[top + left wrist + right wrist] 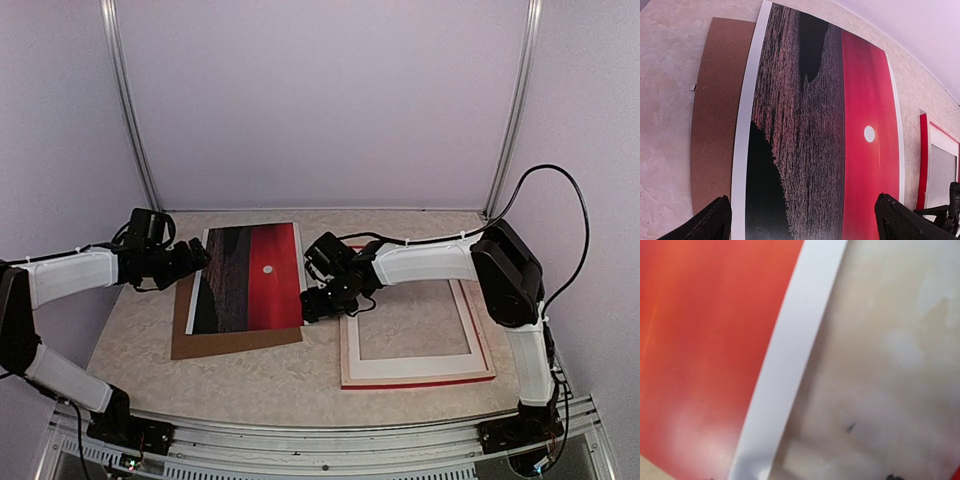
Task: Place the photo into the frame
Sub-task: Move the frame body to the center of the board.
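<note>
Marbled table (pixel 250 385) holds the photo (pixel 250 278) atop a brown board (pixel 185 325), frame (pixel 420 378) beside.

Overhead view. The left gripper (pixel 200 256) is poised at the left edge of the photo (pixel 250 278), which lies flat between it and the right gripper (pixel 312 306). The right gripper sits at the photo's near right corner. A brown backing board (pixel 235 340) under the photo shows on the left gripper's near side. The frame (pixel 415 370) lies flat just right of the right gripper, partly beneath its arm, on the mottled table (pixel 280 385).
</note>
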`<state>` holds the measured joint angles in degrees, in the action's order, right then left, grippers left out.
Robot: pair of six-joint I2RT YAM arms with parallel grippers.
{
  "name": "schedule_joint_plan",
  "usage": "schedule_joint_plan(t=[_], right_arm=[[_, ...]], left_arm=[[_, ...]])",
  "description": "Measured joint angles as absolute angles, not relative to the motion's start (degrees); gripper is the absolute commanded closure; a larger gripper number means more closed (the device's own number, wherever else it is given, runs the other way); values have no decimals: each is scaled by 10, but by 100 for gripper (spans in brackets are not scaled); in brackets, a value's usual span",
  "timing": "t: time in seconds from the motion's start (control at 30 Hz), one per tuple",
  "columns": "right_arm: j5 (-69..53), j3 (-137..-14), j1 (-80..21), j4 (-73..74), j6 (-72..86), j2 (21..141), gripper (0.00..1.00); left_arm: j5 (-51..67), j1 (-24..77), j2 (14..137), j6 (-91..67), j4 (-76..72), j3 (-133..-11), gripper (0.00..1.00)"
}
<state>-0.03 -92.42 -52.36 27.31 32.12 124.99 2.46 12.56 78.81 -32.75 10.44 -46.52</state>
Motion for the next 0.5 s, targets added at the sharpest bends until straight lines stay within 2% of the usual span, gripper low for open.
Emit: schedule_joint_plan(t=[0.27,0.5], right_arm=[[-34,-967,-511,246,304,1274,28],[-58,-1011,-485,224,314,1319,32]], left_arm=[[-23,123,811,-332,101,-456,2],[-39,116,880,-329,94,-458,12]])
